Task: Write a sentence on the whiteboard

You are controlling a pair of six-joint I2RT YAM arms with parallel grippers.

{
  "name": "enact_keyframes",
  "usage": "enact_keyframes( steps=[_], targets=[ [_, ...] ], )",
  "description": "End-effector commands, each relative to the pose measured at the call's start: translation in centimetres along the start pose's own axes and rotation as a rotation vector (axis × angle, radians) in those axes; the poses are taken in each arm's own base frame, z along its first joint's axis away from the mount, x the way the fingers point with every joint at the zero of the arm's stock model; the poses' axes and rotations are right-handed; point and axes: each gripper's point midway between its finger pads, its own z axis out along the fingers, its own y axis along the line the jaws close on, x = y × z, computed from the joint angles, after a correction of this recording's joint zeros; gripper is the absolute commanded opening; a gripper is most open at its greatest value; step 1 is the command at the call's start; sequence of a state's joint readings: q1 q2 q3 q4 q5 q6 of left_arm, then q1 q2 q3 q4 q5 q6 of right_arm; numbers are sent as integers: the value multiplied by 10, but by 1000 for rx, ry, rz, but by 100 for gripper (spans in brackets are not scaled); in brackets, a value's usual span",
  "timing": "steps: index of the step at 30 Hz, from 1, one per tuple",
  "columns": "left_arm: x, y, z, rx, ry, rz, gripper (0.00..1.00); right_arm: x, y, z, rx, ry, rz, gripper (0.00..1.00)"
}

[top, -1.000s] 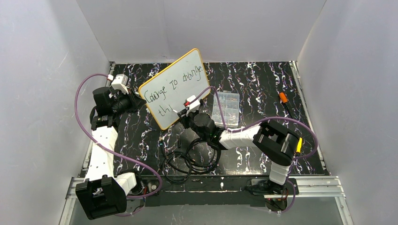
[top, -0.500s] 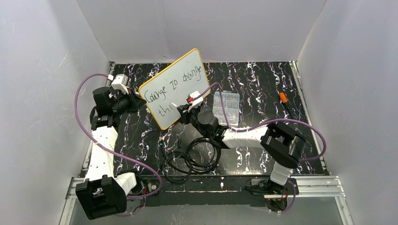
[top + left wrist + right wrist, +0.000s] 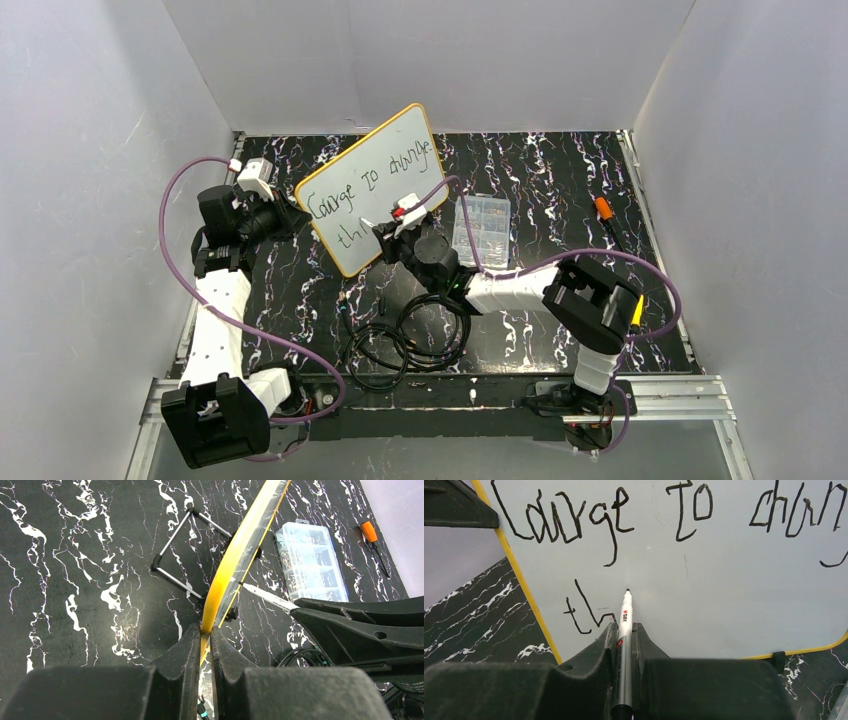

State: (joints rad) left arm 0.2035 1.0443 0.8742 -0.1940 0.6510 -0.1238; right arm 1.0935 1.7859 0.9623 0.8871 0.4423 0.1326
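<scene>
Right hand (image 3: pixel 624 626) clamps the marker (image 3: pixel 625 607), tip beside "th" on the whiteboard (image 3: pixel 372 150) upper left of centre, left hand (image 3: pixel 205 635) pinching its rim: too hard a press could twist it, skewing the sentence (image 3: pixel 681 517).

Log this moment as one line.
left gripper: shut on whiteboard rim | right gripper: shut on marker | marker tip: at board after "th" | sentence: unfinished

Soft, even light with faint shadows, a dull sheen on the table (image 3: pixel 122 622), wrist-view foregrounds blurred.
</scene>
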Motion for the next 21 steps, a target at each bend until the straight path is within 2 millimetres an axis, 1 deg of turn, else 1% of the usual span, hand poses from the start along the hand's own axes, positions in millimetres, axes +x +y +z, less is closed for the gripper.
enact_keyframes(
  steps=[1, 17, 21],
  targets=[
    [-5, -7, -1, 27, -7, 4, 0, -26, 7, 13, 2, -86, 21, 1],
    [-4, -7, -2, 28, -7, 4, 0, -18, 5, 15, 13, -76, 11, 1],
    [-4, -7, -1, 27, -6, 4, 0, -19, 5, 14, 9, -77, 12, 1]
  ],
)
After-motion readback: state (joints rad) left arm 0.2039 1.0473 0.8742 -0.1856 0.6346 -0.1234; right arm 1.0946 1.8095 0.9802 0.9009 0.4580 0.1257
